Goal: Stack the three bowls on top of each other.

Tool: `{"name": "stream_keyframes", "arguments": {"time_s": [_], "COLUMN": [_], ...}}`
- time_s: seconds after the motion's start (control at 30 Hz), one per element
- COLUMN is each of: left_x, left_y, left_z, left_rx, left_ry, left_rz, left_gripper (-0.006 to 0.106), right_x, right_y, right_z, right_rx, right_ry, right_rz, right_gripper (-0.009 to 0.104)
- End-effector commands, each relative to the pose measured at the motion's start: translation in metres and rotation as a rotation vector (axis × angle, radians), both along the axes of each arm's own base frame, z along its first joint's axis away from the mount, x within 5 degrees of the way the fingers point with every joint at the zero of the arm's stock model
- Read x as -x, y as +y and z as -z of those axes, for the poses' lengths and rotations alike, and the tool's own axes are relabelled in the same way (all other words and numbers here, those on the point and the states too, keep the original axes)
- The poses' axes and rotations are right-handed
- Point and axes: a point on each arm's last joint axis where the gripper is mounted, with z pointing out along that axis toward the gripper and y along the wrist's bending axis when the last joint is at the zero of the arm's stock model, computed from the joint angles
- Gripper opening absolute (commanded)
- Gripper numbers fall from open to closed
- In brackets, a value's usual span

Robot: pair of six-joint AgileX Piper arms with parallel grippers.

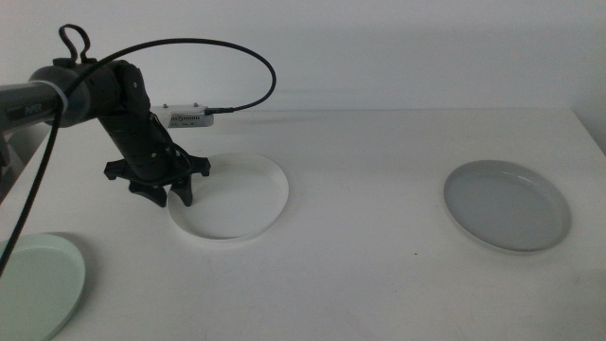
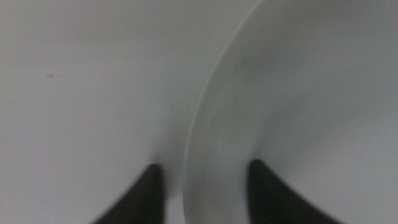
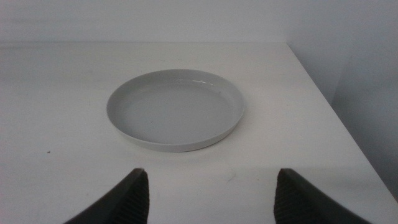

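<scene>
The white bowl point(image 1: 237, 197) lies on the table left of centre. My left gripper point(image 1: 172, 196) is down at its left rim, open, with one jaw outside the rim and one inside. In the left wrist view the white bowl's rim point(image 2: 199, 124) runs between the two dark jaws of the left gripper point(image 2: 202, 186). The grey bowl point(image 1: 507, 205) rests at the right. The pale mint green bowl point(image 1: 38, 282) sits at the bottom left corner, partly cut off. The right gripper point(image 3: 208, 196) is open and hangs back from the grey bowl point(image 3: 176, 109); it is out of the middle view.
The left arm's black cable point(image 1: 189, 47) loops above the table at the back left. The table's right edge point(image 1: 592, 133) runs close to the grey bowl. A wall stands behind the table.
</scene>
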Motion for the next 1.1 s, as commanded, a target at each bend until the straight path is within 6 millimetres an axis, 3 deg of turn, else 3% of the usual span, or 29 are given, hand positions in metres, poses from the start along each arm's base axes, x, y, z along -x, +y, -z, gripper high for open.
{"name": "stream_keyframes", "arguments": {"time_s": [0.0, 0.1, 0.2, 0.37, 0.53, 0.8, 1.07], "left_x": [-0.002, -0.002, 0.001, 0.019, 0.037, 0.044, 0.036], "left_y": [-0.004, -0.003, -0.001, -0.004, -0.031, -0.095, -0.145], "left_z": [-0.029, -0.031, -0.048, -0.102, -0.137, -0.143, -0.111], "left_rx": [0.030, 0.022, 0.016, 0.048, 0.067, 0.129, 0.156], "left_ry": [-0.080, -0.086, -0.121, -0.224, -0.311, -0.324, -0.268], "left_rz": [-0.018, -0.015, -0.015, -0.019, 0.043, 0.114, 0.157], "left_gripper": [0.021, -0.005, -0.005, -0.005, -0.005, -0.005, -0.005], "right_x": [0.001, 0.001, 0.001, 0.001, 0.001, 0.001, 0.001], "right_y": [0.000, 0.000, 0.000, 0.000, 0.000, 0.000, 0.000], "right_z": [-0.011, -0.011, -0.011, -0.011, -0.011, -0.011, -0.011], "right_rx": [0.023, 0.023, 0.023, 0.023, 0.023, 0.023, 0.023], "right_ry": [-0.116, -0.116, -0.116, -0.116, -0.116, -0.116, -0.116], "right_rz": [0.004, 0.004, 0.004, 0.004, 0.004, 0.004, 0.004], "right_gripper": [0.054, 0.054, 0.054, 0.054, 0.054, 0.054, 0.054]}}
